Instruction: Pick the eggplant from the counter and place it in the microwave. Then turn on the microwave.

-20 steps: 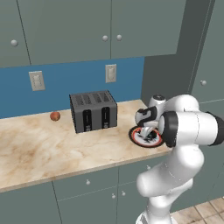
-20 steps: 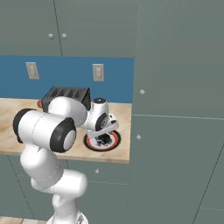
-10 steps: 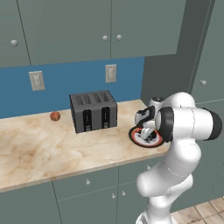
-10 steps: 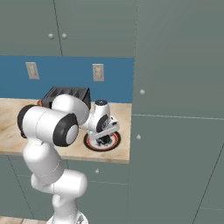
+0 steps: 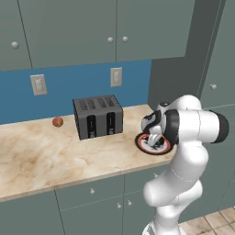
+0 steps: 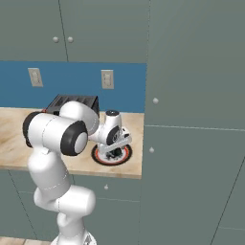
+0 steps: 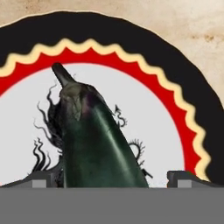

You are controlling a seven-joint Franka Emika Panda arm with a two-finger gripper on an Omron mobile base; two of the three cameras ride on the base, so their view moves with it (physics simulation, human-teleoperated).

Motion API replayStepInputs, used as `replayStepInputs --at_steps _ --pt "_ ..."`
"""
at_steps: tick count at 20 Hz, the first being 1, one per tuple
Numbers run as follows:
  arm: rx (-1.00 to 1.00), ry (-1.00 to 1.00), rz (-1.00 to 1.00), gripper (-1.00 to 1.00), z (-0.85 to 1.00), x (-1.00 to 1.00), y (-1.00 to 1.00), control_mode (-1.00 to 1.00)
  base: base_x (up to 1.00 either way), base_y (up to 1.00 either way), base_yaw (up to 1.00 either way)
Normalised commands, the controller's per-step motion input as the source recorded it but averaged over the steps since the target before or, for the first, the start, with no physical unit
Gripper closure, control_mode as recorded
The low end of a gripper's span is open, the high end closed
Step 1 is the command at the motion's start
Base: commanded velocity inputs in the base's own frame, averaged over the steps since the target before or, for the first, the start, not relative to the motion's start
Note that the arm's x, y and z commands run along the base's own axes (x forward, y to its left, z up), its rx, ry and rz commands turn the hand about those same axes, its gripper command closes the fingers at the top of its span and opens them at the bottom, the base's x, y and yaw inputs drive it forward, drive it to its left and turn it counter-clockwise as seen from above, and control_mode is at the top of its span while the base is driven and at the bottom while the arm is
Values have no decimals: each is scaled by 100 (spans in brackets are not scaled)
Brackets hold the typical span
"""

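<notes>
So the arm is bent down low over the right end of the tabletop, with the gripper right above a round plate. The plate has a black rim, a yellow zigzag ring, a red band and a white middle with a black squiggly drawing on it.

The eggplant is lying on that plate, dark purple-green, its stem end pointing away from the hand. From the hand view the jaws are wide apart with the eggplant between the two tips, one tip on each side. Can't tell if either tip is touching it.

Further left on the tabletop there's a grey slotted toaster against the blue wall, and a small reddish-brown ball left of that. Two pale wall outlets sit above the tabletop.
</notes>
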Motion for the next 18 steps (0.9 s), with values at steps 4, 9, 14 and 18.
replayStepInputs --at_steps 4,9,14,18 --pt "0 2 1 100 -10 1 0 -100 0 0 0" --pt "0 2 0 100 -6 1 0 -100 0 0 0" --pt "-6 0 0 100 0 -10 6 -100 0 0 0" --pt "-8 -13 -3 100 16 -34 2 -100 0 0 0"
